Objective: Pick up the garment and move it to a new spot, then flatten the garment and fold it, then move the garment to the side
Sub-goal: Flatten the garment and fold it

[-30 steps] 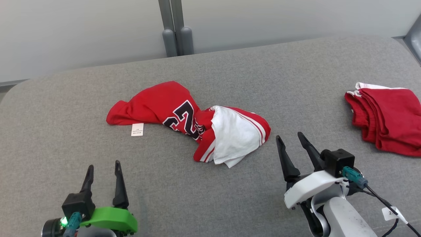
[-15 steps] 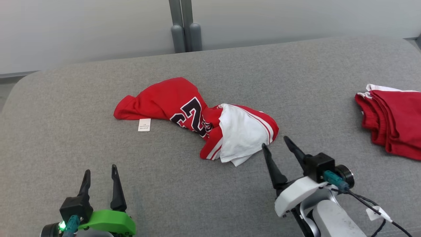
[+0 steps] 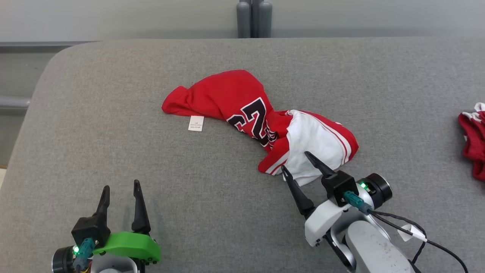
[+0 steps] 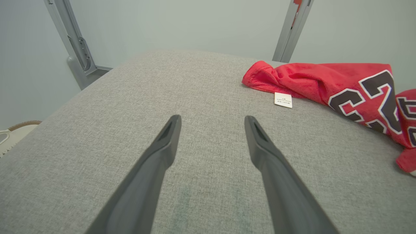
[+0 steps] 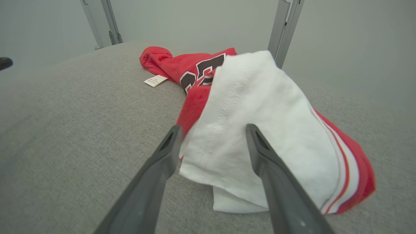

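Observation:
A crumpled red and white garment (image 3: 261, 121) with black numerals lies mid-surface on the grey cushion (image 3: 113, 144); a small white label (image 3: 196, 123) sticks out at its left end. My right gripper (image 3: 296, 163) is open, its fingertips straddling the near white corner of the garment (image 5: 240, 130), one fingertip over the cloth. In the right wrist view the white fold sits between the two fingers (image 5: 162, 156). My left gripper (image 3: 120, 186) stands open and empty at the lower left, well short of the garment (image 4: 325, 84).
Another red and white cloth pile (image 3: 473, 140) lies at the right edge of the cushion. A grey post (image 3: 254, 19) stands behind the cushion's back edge. The cushion's rounded left corner (image 3: 49, 68) drops off to the floor.
The head camera has swung, shifting the whole scene. My right gripper has advanced to the garment's near white corner, from apart to straddling it. The left gripper has shifted slightly.

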